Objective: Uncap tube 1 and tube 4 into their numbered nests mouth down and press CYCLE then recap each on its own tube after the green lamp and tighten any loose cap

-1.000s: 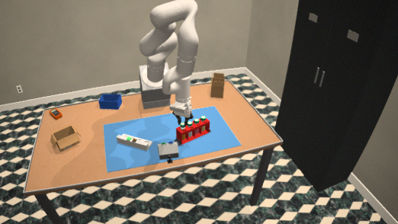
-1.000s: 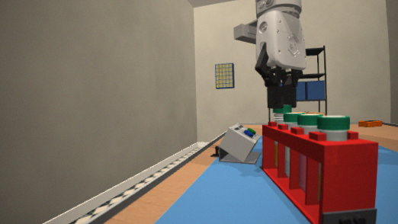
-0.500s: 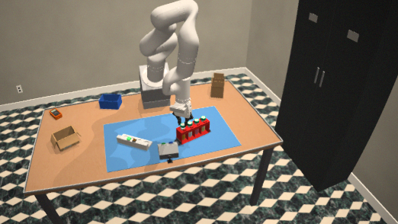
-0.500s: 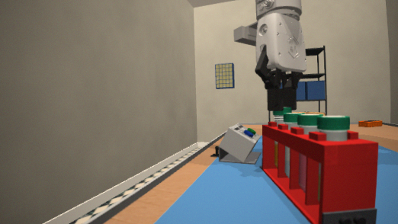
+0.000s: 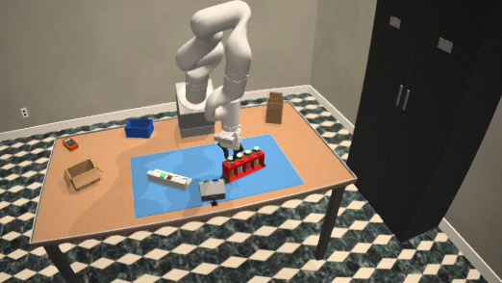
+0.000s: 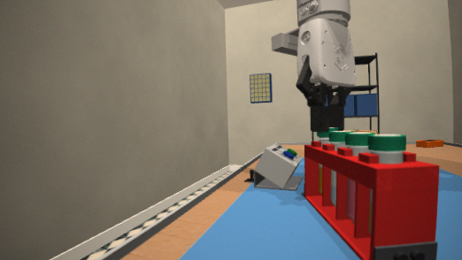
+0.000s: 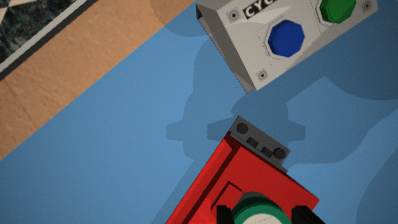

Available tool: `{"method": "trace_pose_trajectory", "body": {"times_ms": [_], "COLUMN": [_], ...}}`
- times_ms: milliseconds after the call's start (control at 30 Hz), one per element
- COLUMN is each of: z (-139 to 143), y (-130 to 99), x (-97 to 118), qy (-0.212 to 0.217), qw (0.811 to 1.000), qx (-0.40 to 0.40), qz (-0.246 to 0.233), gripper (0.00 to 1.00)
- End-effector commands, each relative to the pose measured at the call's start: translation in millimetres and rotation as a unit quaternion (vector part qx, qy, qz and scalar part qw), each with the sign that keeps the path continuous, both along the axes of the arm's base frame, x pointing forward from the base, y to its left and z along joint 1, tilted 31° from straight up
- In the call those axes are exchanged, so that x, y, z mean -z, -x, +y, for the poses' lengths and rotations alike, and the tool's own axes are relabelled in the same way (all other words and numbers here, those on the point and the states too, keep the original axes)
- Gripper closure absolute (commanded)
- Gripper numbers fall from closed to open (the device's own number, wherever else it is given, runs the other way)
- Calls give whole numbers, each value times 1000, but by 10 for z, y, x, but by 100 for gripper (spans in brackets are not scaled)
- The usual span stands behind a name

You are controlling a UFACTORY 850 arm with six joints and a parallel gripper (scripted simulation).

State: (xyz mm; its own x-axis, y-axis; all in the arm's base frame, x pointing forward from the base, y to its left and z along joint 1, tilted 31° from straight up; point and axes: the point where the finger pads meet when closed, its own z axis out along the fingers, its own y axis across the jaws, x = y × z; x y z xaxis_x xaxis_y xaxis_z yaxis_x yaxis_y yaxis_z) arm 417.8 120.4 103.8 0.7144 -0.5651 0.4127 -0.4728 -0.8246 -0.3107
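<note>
One green cap (image 5: 230, 159) (image 6: 324, 134) (image 7: 261, 218), mouth down, jaws clamped on it, at the red decapping station's (image 5: 245, 170) (image 6: 407, 203) (image 7: 280, 186) end nearest the grey key housing (image 5: 212, 191) (image 6: 278, 169) (image 7: 246, 44); station upright, long axis slanting toward upper right in the top view, three capped neighbours alongside, white cap tray (image 5: 181, 182) beyond the housing.

A blue mat (image 5: 202, 204) (image 6: 230, 230) (image 7: 135, 125) covers part of the wooden table (image 5: 111, 159) (image 6: 186, 233) (image 7: 75, 60)

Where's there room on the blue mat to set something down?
Between tray and rack, behind the key housing; also right of the rack. Crowded: housing's corner nearly meets rack; end effector over it.
</note>
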Motion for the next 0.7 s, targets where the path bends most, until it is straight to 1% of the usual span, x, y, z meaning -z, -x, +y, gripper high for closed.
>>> {"method": "trace_pose_trajectory", "body": {"times_ms": [0,100,133,667], "z": [1,1,1,1], "y": [-5,-5,-5,-5], "x": [3,3,3,3], "qy": [0,0,0,0], "qw": [1000,1000,1000,1000], "qx": [0,0,0,0], "qz": [0,0,0,0], "gripper": [100,100,54,54]}}
